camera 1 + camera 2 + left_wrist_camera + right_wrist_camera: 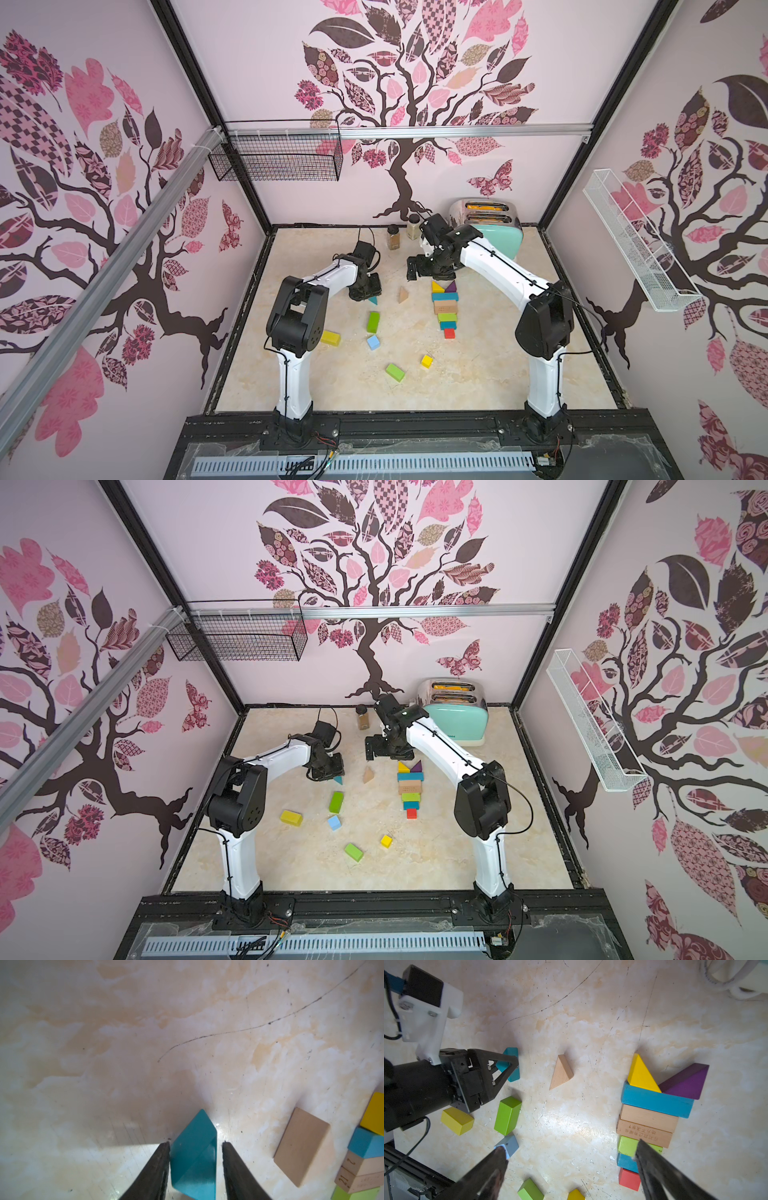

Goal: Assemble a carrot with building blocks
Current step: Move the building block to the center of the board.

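Nearest the front edge of the table [478,386], a green brick [395,372] [353,852] is seen in both top views; the row of joined blocks [445,309] lies nearer the right edge. In the left wrist view the teal wedge [194,1159] is flanked by the left gripper [196,1143], one finger touching it, a thin gap at the other (a pinch cannot be confirmed). In the right wrist view the right gripper [570,1144] is seen with fingers spread wide.

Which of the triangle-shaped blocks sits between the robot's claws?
The teal wedge, between the left gripper's fingers; the wooden, yellow and purple wedges lie elsewhere.
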Robot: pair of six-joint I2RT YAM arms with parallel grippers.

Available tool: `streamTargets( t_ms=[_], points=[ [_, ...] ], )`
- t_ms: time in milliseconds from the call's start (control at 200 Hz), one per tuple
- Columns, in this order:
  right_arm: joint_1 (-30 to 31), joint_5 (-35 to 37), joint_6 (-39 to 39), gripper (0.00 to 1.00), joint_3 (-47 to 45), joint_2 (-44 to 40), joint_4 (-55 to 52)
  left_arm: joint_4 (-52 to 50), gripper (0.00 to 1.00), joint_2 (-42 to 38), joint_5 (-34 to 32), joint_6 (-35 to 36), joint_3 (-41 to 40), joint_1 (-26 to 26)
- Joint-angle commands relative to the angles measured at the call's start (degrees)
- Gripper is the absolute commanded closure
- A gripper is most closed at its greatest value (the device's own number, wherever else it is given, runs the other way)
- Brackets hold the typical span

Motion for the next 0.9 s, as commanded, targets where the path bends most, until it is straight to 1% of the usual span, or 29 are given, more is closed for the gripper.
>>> streamTargets(
  t_ms=[0, 320, 540, 750, 895],
  points=[
    [-0.3, -0.5, -0.4, 0.01, 0.1, -2.3, 0.8, -0.5, 0.59, 1.3, 0.7, -0.7, 1.4, -0.8],
    [-0.3, -0.2, -0.3, 0.01, -0.6, -2.6, 1.1, 1.1, 0.70, 1.9, 3.9, -4.3, 1.5, -1.6],
    [-0.3, -0.1, -0.5, 0.01, -1.3, -2.7, 1.4, 2.2, 0.69, 2.5, 4.4, -7.4, 2.9, -3.2],
    [-0.3, -0.1, -0.4, 0.01, -2.1, -2.8, 1.6, 2.3, 0.68, 3.3, 4.6, -8.5, 3.4, -4.1],
    [-0.4, -0.5, -0.4, 0.01, -2.0, -2.7, 1.7, 1.9, 0.63, 3.4, 4.2, -8.4, 3.6, -4.4]
  ],
)
